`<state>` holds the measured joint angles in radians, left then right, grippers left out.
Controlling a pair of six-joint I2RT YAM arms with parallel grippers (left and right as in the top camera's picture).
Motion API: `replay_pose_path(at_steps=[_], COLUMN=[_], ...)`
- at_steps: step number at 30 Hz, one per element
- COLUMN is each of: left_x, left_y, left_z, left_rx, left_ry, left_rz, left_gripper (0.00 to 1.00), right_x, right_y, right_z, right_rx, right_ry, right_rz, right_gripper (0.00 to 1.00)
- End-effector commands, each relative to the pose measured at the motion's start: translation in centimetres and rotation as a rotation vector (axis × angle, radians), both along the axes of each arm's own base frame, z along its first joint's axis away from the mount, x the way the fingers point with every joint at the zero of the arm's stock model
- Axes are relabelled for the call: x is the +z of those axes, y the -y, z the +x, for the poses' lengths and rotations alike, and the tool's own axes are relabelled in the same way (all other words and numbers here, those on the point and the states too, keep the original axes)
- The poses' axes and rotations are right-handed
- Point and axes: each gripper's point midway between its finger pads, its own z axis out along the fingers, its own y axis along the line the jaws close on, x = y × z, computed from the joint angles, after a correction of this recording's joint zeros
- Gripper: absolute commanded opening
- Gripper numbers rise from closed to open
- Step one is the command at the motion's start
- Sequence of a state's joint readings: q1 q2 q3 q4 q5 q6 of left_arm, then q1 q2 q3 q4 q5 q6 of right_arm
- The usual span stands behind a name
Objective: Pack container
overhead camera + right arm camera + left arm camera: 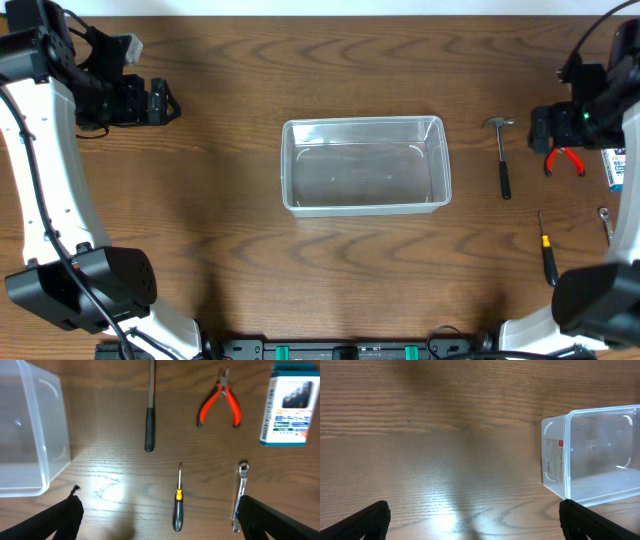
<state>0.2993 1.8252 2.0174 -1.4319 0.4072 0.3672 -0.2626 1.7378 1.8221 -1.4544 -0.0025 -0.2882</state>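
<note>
The clear plastic container [362, 122] stands empty at the middle of the table. It also shows at the right of the left wrist view [555, 455] and at the left of the right wrist view [55, 425]. My left gripper [163, 101] is open and empty above bare wood far to the container's left; its fingers frame the table in its wrist view [472, 520]. My right gripper [540, 128] is open and empty to the container's right, above the hand tools [160, 515].
Right of the container lie a hammer [503, 155] [149, 425], red-handled pliers [565, 160] [220, 400], a blue-and-white box [614, 168] [289, 405], a screwdriver [547, 255] [178, 505] and a small wrench [604, 222] [240, 492].
</note>
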Motion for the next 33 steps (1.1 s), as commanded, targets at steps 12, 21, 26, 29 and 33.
replay_pose_path(at_steps=[12, 21, 26, 29, 33], left_x=[0.0, -0.1, -0.1, -0.1, -0.1], left_y=[-0.2, -0.1, -0.1, -0.1, -0.1], left_z=[-0.1, -0.4, -0.5, -0.5, -0.5], left_rx=[-0.004, -0.004, -0.004, -0.004, -0.004], left_ry=[0.000, -0.011, -0.014, -0.015, -0.015], left_rz=[0.011, 0.007, 0.006, 0.006, 0.006], left_gripper=[0.98, 0.98, 0.98, 0.98, 0.98], right_x=[-8.1, -11.0, -13.0, -13.9, -14.4], right_y=[1.5, 1.0, 0.9, 0.9, 1.0], right_z=[5.1, 7.9, 8.0, 8.0, 8.2], right_rx=[-0.041, -0.057, -0.055, -0.045, -0.019], right_ry=[-0.083, -0.045, -0.087, -0.107, -0.111], right_rz=[0.035, 0.099, 0.112, 0.115, 0.097], right_gripper=[0.99, 0.99, 0.99, 0.99, 0.99])
